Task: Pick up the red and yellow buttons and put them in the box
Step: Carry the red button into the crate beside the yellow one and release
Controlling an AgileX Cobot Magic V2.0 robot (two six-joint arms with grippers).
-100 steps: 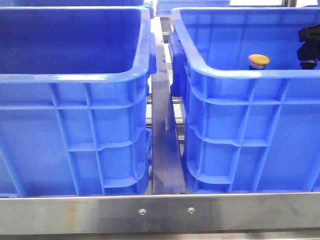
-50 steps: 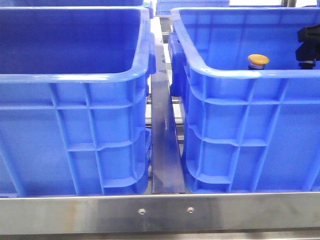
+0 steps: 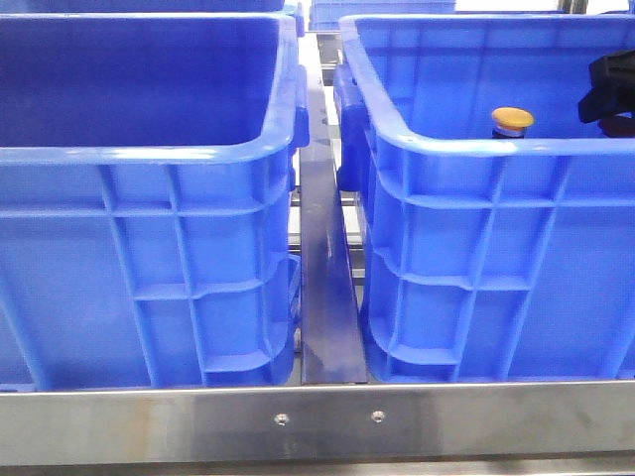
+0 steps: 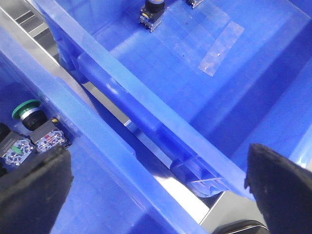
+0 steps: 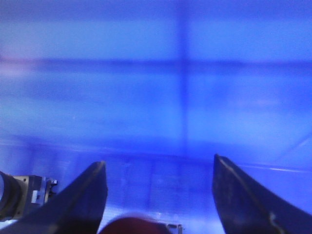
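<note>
The yellow button [image 3: 513, 120] stands inside the right blue crate [image 3: 466, 146], its orange cap showing just above the near rim. My right gripper [image 3: 607, 84] is down inside that crate at the far right. In the right wrist view its fingers [image 5: 158, 160] are wide open, and the dark red button cap [image 5: 134, 225] lies low between them, blurred. The left blue crate [image 3: 149, 154] shows no contents from the front. My left gripper [image 4: 158, 148] is open and empty, hovering over the gap between the two crates.
A steel rail [image 3: 325, 278] runs between the crates, and a steel frame bar [image 3: 317, 421] crosses the front. In the left wrist view, a green button [image 4: 27, 108] with switch blocks lies in one crate and a dark-capped button [image 4: 152, 9] in the other. Another switch body [image 5: 14, 195] sits beside my right fingers.
My right gripper has shifted slightly left and tilted inside the right crate. The yellow button and both crates have not moved.
</note>
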